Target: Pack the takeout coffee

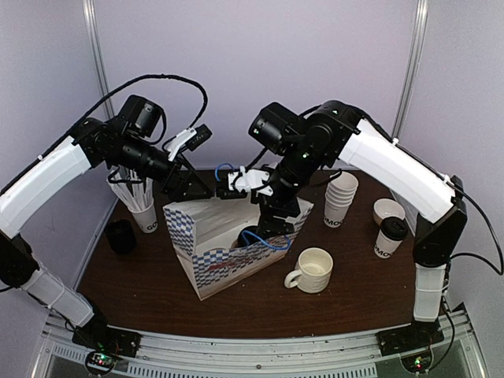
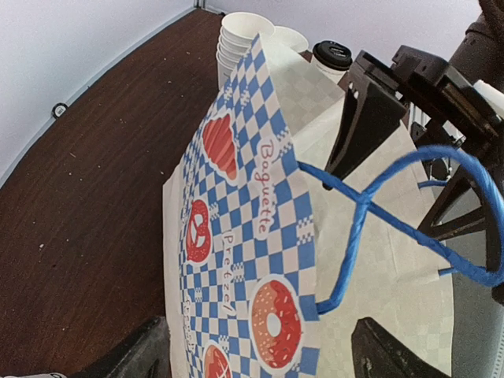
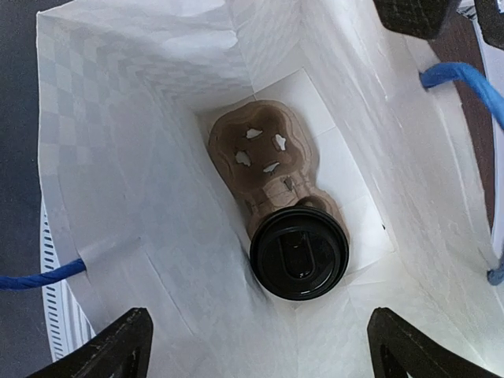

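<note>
Paper bag [image 1: 224,272], white with a blue chequered print and twisted blue cord handles [image 2: 354,228], is shown standing open at the centre of the top view on a dark wooden table [image 1: 134,287]. In the right wrist view, a brown moulded-pulp carrier [image 3: 260,153] is seen on the bag's floor. One lidded cup [image 3: 299,253], its glossy round black lid uppermost, is seated in the carrier's lower pocket, and the slit base of the upper pocket is exposed. The right gripper [image 3: 264,339] is positioned over the bag's mouth, jaws spread fully, with nothing gripped. The left gripper [image 1: 191,187] is set at the bag's upper-left rim, jaws wide. The printed wall passes unclamped between its fingers [image 2: 386,350]. The second lidded cup [image 1: 390,238] is shown on the table at the right of the top view, well apart from the bag.
</note>
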`<action>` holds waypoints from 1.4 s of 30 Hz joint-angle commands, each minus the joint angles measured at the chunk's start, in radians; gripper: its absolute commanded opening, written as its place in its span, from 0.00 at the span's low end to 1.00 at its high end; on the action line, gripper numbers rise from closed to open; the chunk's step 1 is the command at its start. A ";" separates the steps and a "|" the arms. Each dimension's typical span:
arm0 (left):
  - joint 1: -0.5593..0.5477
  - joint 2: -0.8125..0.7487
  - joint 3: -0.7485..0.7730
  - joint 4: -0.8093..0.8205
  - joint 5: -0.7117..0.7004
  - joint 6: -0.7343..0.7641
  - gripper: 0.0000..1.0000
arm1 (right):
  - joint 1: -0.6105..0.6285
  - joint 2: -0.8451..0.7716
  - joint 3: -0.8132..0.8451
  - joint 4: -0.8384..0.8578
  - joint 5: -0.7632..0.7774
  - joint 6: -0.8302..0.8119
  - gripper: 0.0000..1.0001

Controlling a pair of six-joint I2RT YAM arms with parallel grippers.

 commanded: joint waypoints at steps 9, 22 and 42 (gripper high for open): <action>-0.007 -0.081 0.048 0.064 -0.157 -0.025 0.85 | -0.122 -0.155 0.003 0.000 -0.155 -0.057 0.99; -0.008 -0.118 -0.020 0.166 -0.208 -0.096 0.84 | -0.565 -0.473 -0.422 0.066 -0.190 0.011 0.99; -0.009 -0.239 -0.155 0.256 -0.215 -0.139 0.84 | -1.032 -0.515 -0.862 0.077 0.148 0.000 0.97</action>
